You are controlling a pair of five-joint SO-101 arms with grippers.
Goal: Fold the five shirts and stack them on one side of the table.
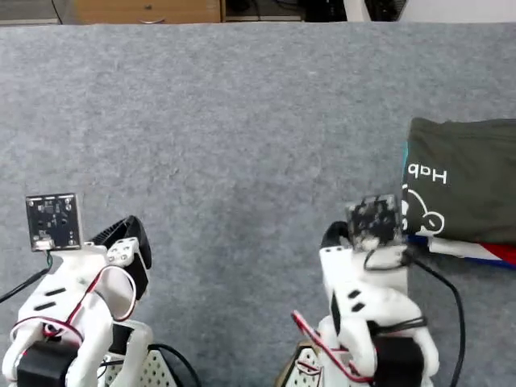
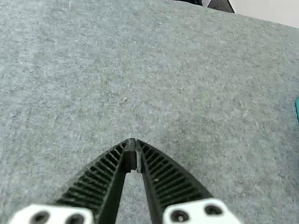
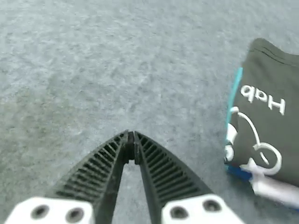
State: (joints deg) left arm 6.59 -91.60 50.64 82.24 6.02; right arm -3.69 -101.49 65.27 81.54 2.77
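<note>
Presently, both arms sit at the near edge of the grey felt-covered desk (image 1: 242, 121), each with its claw held over bare felt.

Left claw (image 2: 131, 153): clenched, tips meeting, nothing between them. It stands toward the near left corner (image 1: 129, 230).

Right claw (image 3: 131, 148): likewise clenched and carrying nothing. It stands at the near edge, right of centre.

Task items: a folded dark olive shirt with white print (image 1: 463, 173) lies against the right edge of the desk, about midway between the near and far edges. It rests on top of further folded cloth, of which blue, red and white edges (image 1: 476, 250) show along the side facing the near edge. The number of layers cannot be confirmed.

Governing relation: from the right claw, the pile (image 3: 266, 126) lies forward and out toward the right edge, near but not touching. From the left claw it lies well apart, across the width of the desk. The right arm is plainly the nearer. The pile's border facing the desk centre runs near-to-far; its long axis cannot be told, since it runs past the right edge of the high view.

Judgement: with shirts already stacked on one side, the task appears at or close to completion. Any further handling of the pile would fall to the right arm.
</note>
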